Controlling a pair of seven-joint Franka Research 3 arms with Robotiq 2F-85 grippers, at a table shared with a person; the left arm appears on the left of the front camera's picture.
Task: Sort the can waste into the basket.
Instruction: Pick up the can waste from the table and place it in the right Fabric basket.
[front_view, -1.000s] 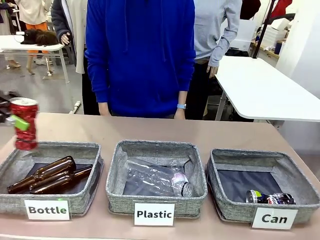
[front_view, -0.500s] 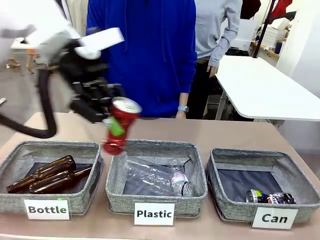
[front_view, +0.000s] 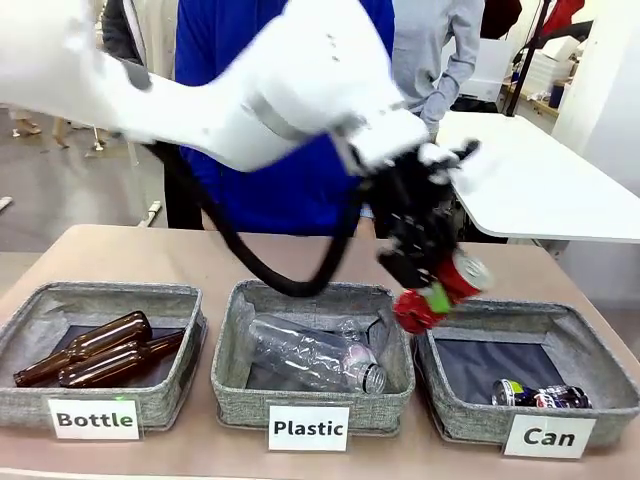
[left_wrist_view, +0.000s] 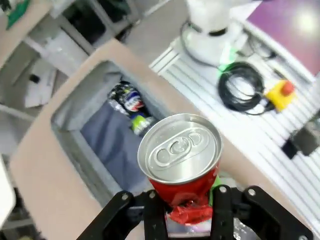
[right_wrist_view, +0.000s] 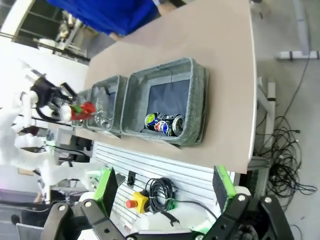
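My left gripper (front_view: 432, 292) is shut on a dented shiny red can (front_view: 438, 290), which hangs tilted over the near-left rim of the grey "Can" basket (front_view: 520, 312). In the left wrist view the red can (left_wrist_view: 181, 167) stands between the black fingers (left_wrist_view: 154, 210), with the basket (left_wrist_view: 82, 95) below and beyond it. A dark printed can (front_view: 541, 397) lies in the basket's front right corner, and the same dark can (left_wrist_view: 131, 102) shows from the left wrist. My right gripper (right_wrist_view: 165, 186) is open and holds nothing, off the table's side and facing the basket (right_wrist_view: 196, 102).
The "Plastic" bin (front_view: 232, 330) in the middle holds a clear bottle (front_view: 315, 357). At the left, the "Bottle" bin (front_view: 30, 310) holds brown glass bottles (front_view: 95, 350). A person in a blue top (front_view: 220, 130) stands at the far edge. A white table (front_view: 540, 180) is behind right.
My left arm has swung from the far left, past the "Bottle" and "Plastic" bins, to the left rim of the "Can" basket, carrying the red can. The bins' contents are unmoved.
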